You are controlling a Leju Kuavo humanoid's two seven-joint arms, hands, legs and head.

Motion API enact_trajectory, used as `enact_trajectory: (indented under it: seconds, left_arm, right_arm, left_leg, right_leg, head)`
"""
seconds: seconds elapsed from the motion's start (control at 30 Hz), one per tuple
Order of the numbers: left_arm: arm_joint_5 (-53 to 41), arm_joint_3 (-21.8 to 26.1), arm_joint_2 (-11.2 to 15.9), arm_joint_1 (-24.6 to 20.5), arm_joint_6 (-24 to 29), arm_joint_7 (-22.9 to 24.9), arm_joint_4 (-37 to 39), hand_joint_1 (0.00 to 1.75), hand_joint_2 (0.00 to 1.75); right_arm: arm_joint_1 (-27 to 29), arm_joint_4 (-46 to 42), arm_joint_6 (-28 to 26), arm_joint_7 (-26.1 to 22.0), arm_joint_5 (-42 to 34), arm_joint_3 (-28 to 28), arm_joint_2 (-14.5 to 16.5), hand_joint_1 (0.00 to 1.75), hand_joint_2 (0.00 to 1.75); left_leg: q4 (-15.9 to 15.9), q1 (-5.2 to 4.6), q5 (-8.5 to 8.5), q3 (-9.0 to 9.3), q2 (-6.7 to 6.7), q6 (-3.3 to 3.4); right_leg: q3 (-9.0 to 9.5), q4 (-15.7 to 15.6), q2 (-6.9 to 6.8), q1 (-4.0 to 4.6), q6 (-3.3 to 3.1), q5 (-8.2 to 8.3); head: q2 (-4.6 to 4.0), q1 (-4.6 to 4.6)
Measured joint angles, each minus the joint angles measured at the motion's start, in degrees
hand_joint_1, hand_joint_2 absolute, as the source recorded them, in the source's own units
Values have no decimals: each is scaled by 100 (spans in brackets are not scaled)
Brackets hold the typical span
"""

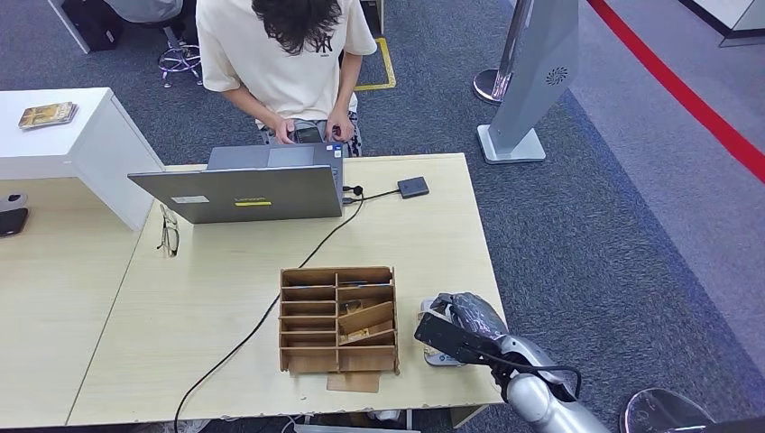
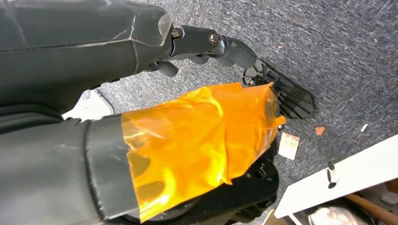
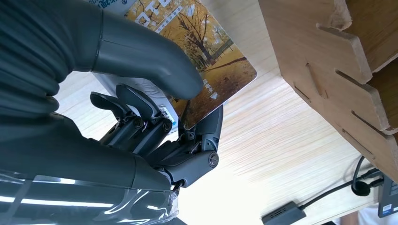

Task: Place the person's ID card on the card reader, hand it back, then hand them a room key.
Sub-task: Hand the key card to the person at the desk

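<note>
grey carpet floor (image 1: 613,234) with red line (image 1: 686,95); light wood desk (image 1: 225,298), white cabinet (image 1: 90,144).

Left hand (image 2: 206,44) hanging over grey carpet (image 2: 338,42), fingers curled in, holding nothing. Orange tape (image 2: 202,145) wrapped on a dark part. White board edge (image 2: 347,180) at four o'clock.

Room key card (image 3: 213,56): glossy, autumn-tree photo in gold and orange, small white print, rounded corner. Pinched between thumb and fingers of the right hand (image 3: 155,108), tilted above the table beside the wooden organizer.

Card reader (image 1: 413,187): small flat dark square, cabled, near the table's far edge.

ID card: possibly in the person's hands (image 1: 311,133), too small to tell.
</note>
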Motion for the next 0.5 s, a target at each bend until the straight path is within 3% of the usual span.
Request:
enact_trajectory:
  seconds: [0.5]
  left_arm:
    - [314,-427,9,90,123,108,-197,0,0]
  right_arm:
    - [-1,0,-182,199,473,55,-2,175,175]
  left_leg:
    - [0,0,0,0,0,0]
  right_leg:
    - [1,0,0,0,0,0]
  head:
    - [0,0]
